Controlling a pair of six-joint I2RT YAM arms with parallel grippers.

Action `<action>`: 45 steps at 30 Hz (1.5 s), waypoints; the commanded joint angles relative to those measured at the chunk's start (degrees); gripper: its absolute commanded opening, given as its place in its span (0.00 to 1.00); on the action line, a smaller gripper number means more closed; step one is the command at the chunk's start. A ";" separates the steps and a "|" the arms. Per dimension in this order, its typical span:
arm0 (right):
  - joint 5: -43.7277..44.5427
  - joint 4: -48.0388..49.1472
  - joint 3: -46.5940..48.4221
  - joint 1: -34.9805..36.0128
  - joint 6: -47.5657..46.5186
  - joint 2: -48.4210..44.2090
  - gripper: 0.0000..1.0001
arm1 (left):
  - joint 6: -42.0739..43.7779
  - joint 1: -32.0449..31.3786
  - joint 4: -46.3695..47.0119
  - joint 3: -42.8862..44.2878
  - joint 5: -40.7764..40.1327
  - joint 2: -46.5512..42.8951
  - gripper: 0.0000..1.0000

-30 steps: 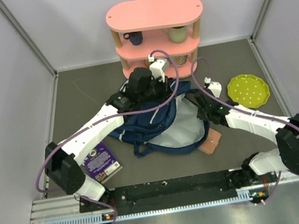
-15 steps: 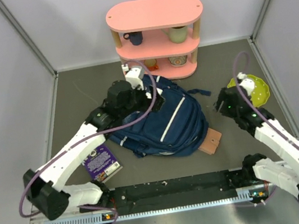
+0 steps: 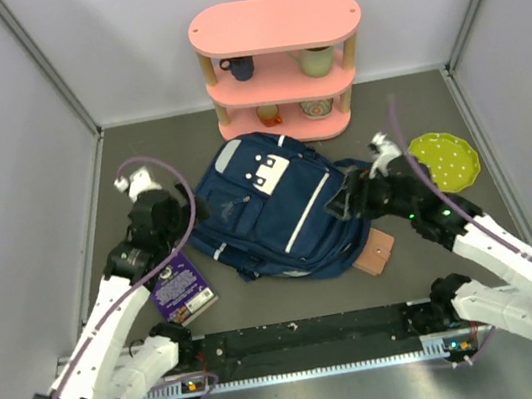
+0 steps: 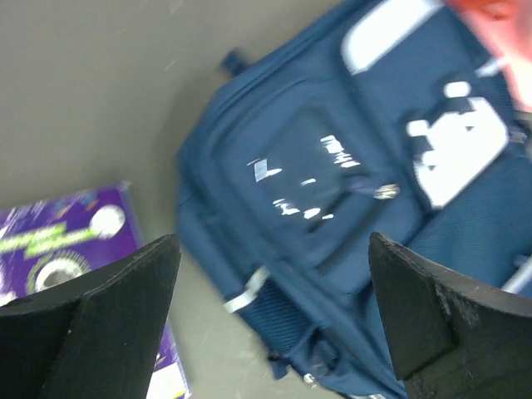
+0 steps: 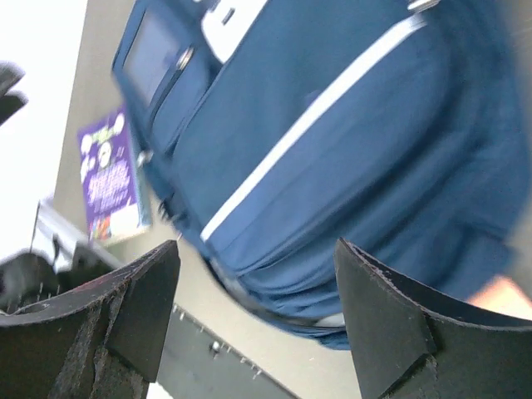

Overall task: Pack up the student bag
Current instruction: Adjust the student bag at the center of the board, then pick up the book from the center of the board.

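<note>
The large navy-blue fabric backpack (image 3: 284,219) lies flat at the middle of the dark grey desk (image 3: 152,152), front side up. Its top end, with a white patch (image 3: 272,171), points toward the pink three-tier shelf unit (image 3: 274,24) at the back, and thin white stripes run down its front.

The left pincer (image 4: 270,243) is released, its black fingers spread wide with nothing between them. It hangs over the desk just off the bag's left side, clear of the fabric. A purple paperback book (image 3: 181,286) lies on the desk near the bag's lower left corner, apart from it.

The right pincer (image 5: 256,246) is likewise released and empty. It hovers at the bag's right flank, the striped front panel filling the view beneath it; whether a fingertip brushes the fabric cannot be told.

A tan flat piece (image 3: 378,250) pokes out from under the bag's lower right edge. A lime-green dotted plate (image 3: 444,161) sits on the desk to the right, well apart from the bag. On the shelf's middle tier stand a dark blue mug (image 3: 237,67) and a pale green mug (image 3: 317,61).
</note>
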 commanded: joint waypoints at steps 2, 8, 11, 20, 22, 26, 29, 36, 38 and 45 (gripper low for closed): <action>-7.38 9.94 5.73 12.82 1.02 12.14 0.73 | -10.77 11.29 -5.73 -9.66 2.62 -7.88 0.98; -13.62 18.29 11.08 22.05 1.54 22.78 0.73 | -17.55 17.81 -13.19 -15.81 -2.29 -16.49 0.98; -15.47 19.17 14.17 24.69 1.45 29.29 0.73 | -20.19 18.86 -14.87 -18.10 -3.35 -19.22 0.98; -18.20 20.41 21.64 30.24 0.75 41.95 0.72 | -21.78 22.02 -12.16 -23.90 1.90 -20.11 0.98; -17.67 20.58 22.78 31.20 1.28 44.41 0.72 | -20.81 23.60 -11.01 -25.13 4.11 -19.93 0.98; -18.11 21.46 24.98 32.61 1.81 48.10 0.71 | -18.35 29.40 -10.38 -26.90 7.45 -19.49 0.98; -17.76 20.67 27.53 34.37 1.02 51.00 0.71 | -17.55 30.12 -10.30 -26.37 6.59 -19.67 0.98; -18.55 20.58 32.28 36.57 1.89 57.77 0.70 | -21.59 30.20 -15.74 -24.52 -5.80 -18.26 0.98; -18.28 20.67 34.21 37.01 2.33 59.27 0.70 | -24.41 30.20 -16.63 -25.84 -9.67 -18.35 0.98; -13.03 18.93 39.22 38.24 3.74 66.39 0.70 | -26.25 30.29 -10.39 -30.58 -8.19 -18.53 0.98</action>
